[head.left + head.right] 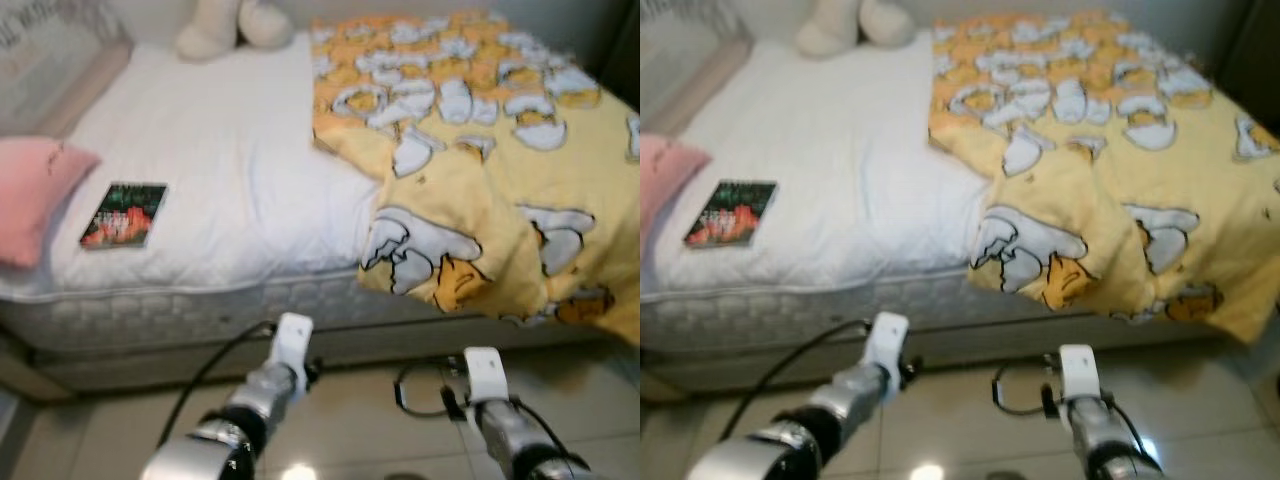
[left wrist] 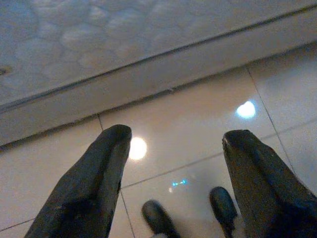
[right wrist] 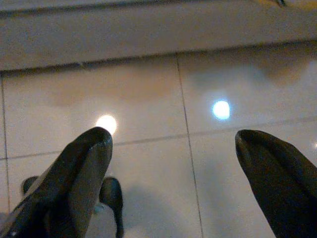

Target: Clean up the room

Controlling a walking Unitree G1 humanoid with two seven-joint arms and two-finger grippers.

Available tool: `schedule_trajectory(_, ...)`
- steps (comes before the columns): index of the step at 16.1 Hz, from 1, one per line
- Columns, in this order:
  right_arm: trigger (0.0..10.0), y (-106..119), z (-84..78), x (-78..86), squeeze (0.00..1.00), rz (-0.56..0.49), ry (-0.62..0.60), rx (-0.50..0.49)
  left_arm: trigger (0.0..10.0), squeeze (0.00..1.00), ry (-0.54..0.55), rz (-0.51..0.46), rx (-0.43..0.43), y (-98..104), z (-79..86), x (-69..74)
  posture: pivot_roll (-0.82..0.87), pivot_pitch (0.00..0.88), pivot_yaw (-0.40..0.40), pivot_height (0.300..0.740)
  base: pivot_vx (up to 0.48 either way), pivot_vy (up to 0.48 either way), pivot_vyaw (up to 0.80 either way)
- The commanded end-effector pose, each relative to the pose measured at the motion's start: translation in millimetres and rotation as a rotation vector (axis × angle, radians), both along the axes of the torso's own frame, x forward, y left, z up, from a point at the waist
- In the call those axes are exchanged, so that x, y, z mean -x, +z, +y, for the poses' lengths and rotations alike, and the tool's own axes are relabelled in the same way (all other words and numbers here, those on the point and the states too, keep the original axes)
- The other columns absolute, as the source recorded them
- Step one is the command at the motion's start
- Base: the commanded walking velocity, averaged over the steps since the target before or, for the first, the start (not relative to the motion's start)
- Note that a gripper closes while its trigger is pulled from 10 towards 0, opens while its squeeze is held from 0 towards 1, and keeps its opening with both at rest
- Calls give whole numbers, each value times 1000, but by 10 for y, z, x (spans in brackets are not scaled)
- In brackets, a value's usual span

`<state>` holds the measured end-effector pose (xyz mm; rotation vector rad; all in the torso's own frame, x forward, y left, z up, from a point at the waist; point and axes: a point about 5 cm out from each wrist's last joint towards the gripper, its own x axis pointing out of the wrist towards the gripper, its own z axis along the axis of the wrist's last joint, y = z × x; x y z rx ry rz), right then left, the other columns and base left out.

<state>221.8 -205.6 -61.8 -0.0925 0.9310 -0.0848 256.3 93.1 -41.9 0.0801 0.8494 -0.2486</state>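
A book (image 1: 124, 214) lies on the bed (image 1: 230, 170) at about ten o'clock from the left tool (image 2: 173, 163), its long axis running roughly twelve to six, nearer that arm than the right tool (image 3: 173, 163); both tools hang wide open and empty over the floor (image 3: 198, 148), the cover blurred.

Book (image 1: 124, 214) on the bed (image 1: 220, 170) between pillow (image 1: 35, 192) at left and blanket (image 1: 490, 160) at right.

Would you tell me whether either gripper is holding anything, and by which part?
Nothing is held: the left gripper and right gripper are both open over the floor.
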Motion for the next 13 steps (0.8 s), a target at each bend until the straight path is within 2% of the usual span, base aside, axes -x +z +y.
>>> schedule_trajectory(1, 10000, 1, 42, -12, 0, -6, 22, -2, 10000, 0, 4, -11, -10, 28, 23, -42, -256, 0, 93, 719, 277, -386, 0)
schedule_trajectory(4, 10000, 3, 86, -25, 0, -18, 39, -13, 10000, 0, 18, -14, -21, 29, 58, -51, -254, 0, 94, 719, 281, -386, 0)
schedule_trajectory(6, 10000, 2, 108, -27, 0, -12, 110, 48, 10000, 0, 22, -39, -75, 35, 128, -67, -254, 0, 94, 719, 302, -369, 0)
schedule_trajectory(7, 10000, 7, 106, -34, 1000, -22, 98, 45, 10000, 0, 18, -51, -93, 40, 141, -75, -254, 0, 94, 719, 442, 0, 0)
schedule_trajectory(8, 10000, 14, 104, -42, 1000, -31, 79, 23, 10000, 1000, 27, -44, -102, 28, 154, -61, -248, 0, 92, 719, 0, 0, 0)
schedule_trajectory(10, 10000, 9, 105, -36, 1000, -23, 73, 7, 10000, 1000, 53, -27, -105, -1, 202, -29, -249, 0, 91, 719, 0, 0, 0)
schedule_trajectory(11, 10000, 17, 152, -53, 1000, -44, 113, -12, 10000, 1000, 63, -24, -108, -12, 230, -17, -244, 0, 85, 719, 0, 0, 0)
schedule_trajectory(12, 10000, 17, 142, -51, 1000, -43, 116, 9, 10000, 1000, 66, -24, -107, -14, 235, -15, -244, 0, 85, 719, 0, 0, 0)
schedule_trajectory(13, 10000, 13, 118, -42, 1000, -38, 77, 7, 10000, 1000, 84, -28, -108, -17, 269, -12, -243, 0, 84, 719, 0, 0, 0)
